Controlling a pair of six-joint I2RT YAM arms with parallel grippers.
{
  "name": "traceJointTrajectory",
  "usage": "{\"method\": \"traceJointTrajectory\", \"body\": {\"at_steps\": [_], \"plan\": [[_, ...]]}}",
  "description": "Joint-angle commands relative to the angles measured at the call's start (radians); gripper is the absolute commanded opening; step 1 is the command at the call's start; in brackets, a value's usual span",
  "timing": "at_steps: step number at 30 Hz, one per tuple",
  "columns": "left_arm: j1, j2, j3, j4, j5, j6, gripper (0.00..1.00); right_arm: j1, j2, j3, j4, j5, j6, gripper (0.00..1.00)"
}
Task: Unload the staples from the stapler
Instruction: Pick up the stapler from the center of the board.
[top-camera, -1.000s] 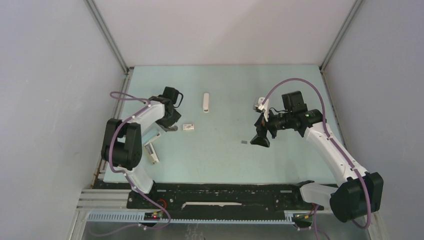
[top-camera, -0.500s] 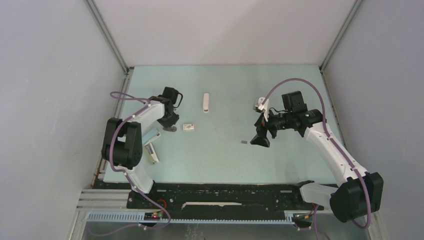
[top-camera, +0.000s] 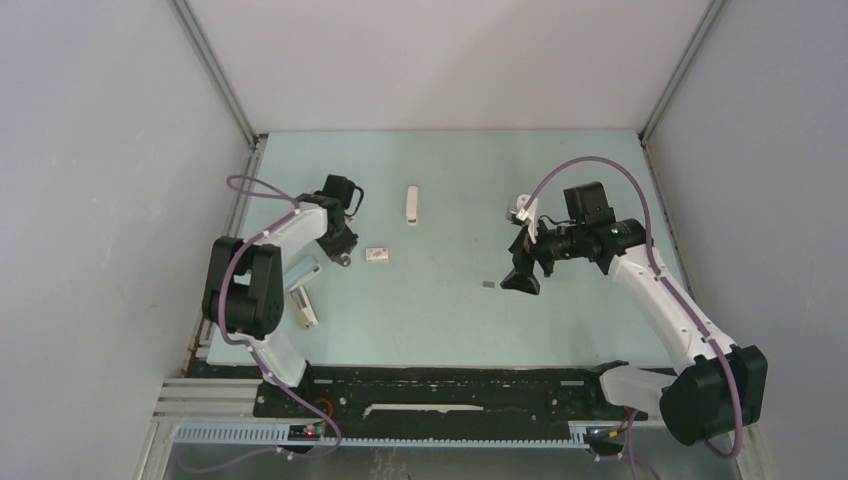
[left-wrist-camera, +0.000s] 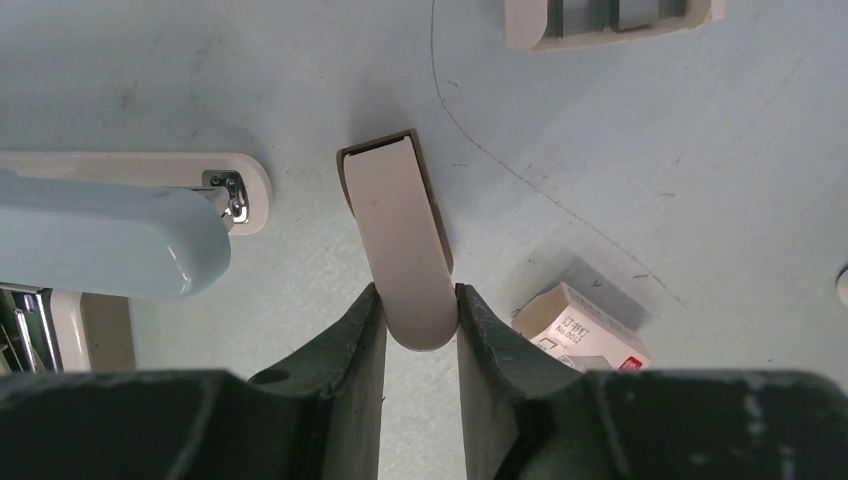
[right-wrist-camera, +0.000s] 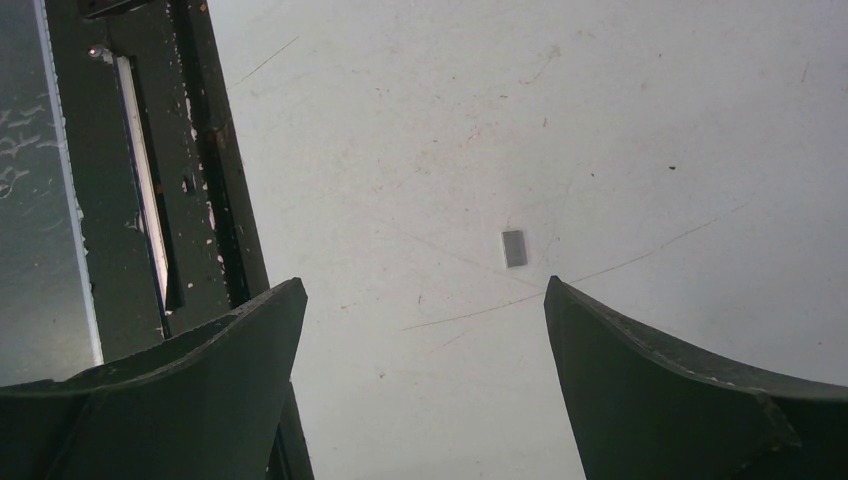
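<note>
Left gripper (left-wrist-camera: 415, 312): my fingers press both sides of the stapler's rounded end, gripping it.
Stapler (left-wrist-camera: 392, 215): pale beige, lying on the table (left-wrist-camera: 640, 150), between a light-blue stapler (left-wrist-camera: 100, 245) and a small white box (left-wrist-camera: 580, 325).
Right gripper (right-wrist-camera: 422, 292): my fingers are spread wide, holding nothing.
Staples (right-wrist-camera: 514, 248): one short grey strip on the table, seen between my right fingers, touching neither.
</note>
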Motion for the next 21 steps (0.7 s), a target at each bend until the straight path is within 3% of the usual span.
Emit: {"method": "traceJointTrajectory", "body": {"at_steps": [1,13,21], "plan": [[0.002,-0.083,-0.072,0.059,0.060,0.108,0.08,0.007,-0.024,0.001,0.005,-0.007,-0.005,1.00],[-0.094,-0.290,-0.227,0.128,0.032,0.179,0.01,0.014,-0.022,0.000,0.002,-0.017,-0.005,1.00],[-0.153,-0.395,-0.297,0.159,0.090,0.220,0.00,0.016,-0.021,0.001,-0.002,-0.045,-0.005,1.00]]}}
